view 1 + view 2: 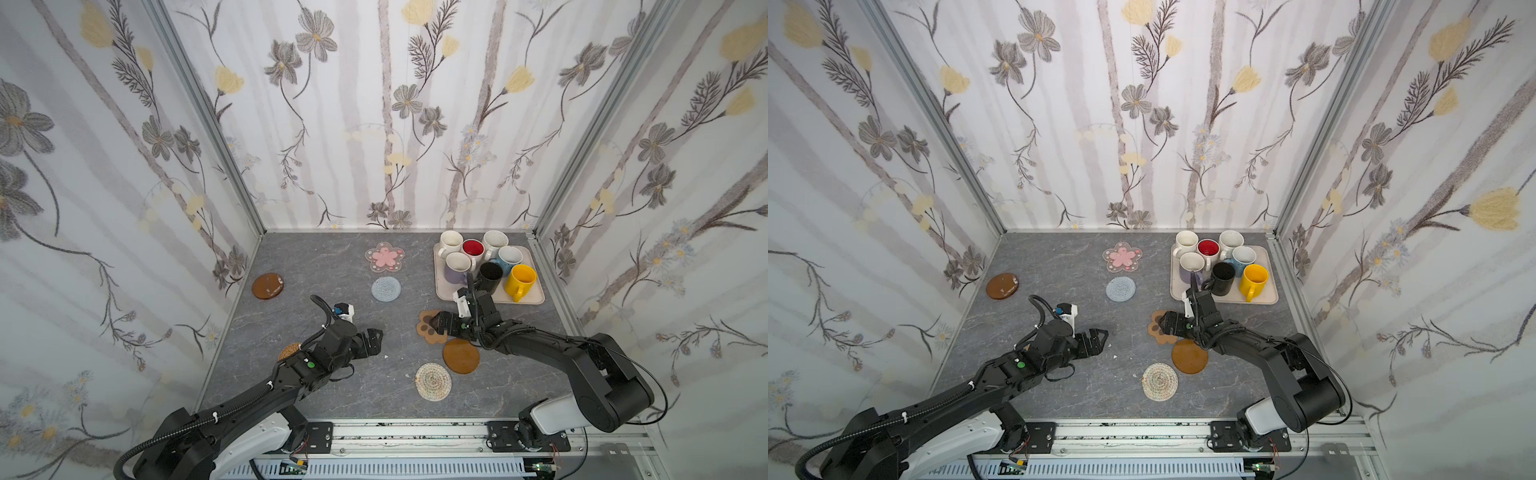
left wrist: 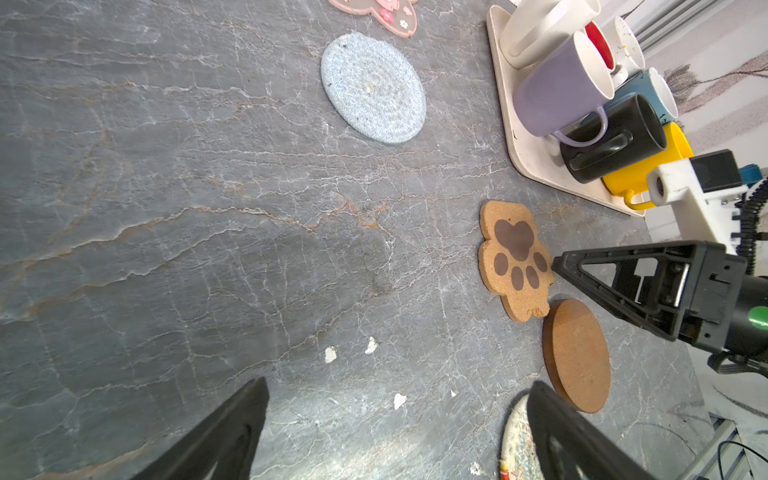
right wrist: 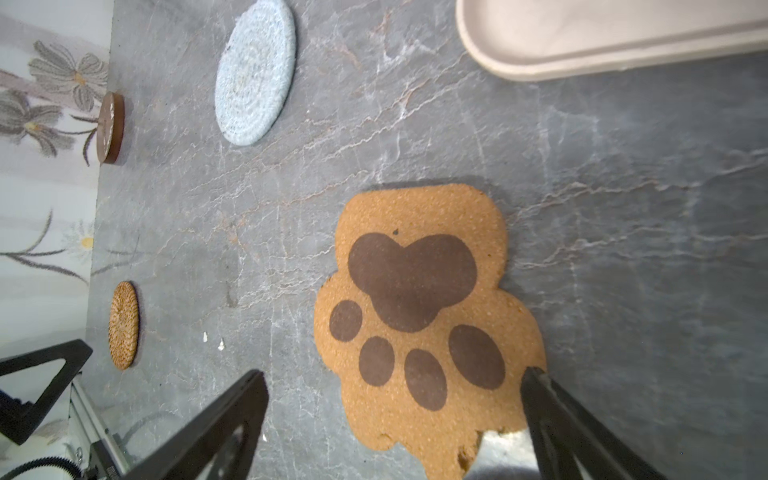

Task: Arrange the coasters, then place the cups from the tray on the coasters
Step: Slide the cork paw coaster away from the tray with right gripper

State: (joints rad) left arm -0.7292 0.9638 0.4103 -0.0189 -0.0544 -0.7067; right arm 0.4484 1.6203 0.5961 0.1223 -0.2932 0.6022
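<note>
Left gripper (image 1: 376, 343): released, spread wide, empty; poised over the bare grey marbled tabletop (image 1: 332, 386), left of centre.
Right gripper (image 3: 392, 372): released, spread wide, grasping nothing; low over the toe end of the paw coaster, spanning nearly its width; contact impossible to judge.
Tan cork paw-shaped coaster (image 3: 415, 299): centre-right, near the tray's front edge.
Plain brown cork disc (image 1: 460, 356): just beside the paw, nearer the front.
Pale woven round coaster (image 1: 433, 381): front, beside that disc.
Pink flower-shaped coaster (image 1: 384, 257): far centre.
Grey-blue woven round coaster (image 1: 386, 289): just in front of the flower.
Glossy brown disc (image 1: 268, 285): far left, by the wall.
Orange rattan round coaster (image 1: 289, 351): left, partly hidden under the left arm.
Large beige rectangular tray (image 1: 536, 296): far right corner.
Mugs, all seven bunched on the tray: cream-white mug (image 1: 451, 242), white mug with red inside (image 1: 473, 248), speckled cream-white mug (image 1: 495, 241), light blue mug (image 1: 510, 255), lavender mug (image 1: 457, 266), black mug (image 1: 490, 276), yellow mug (image 1: 521, 280).
</note>
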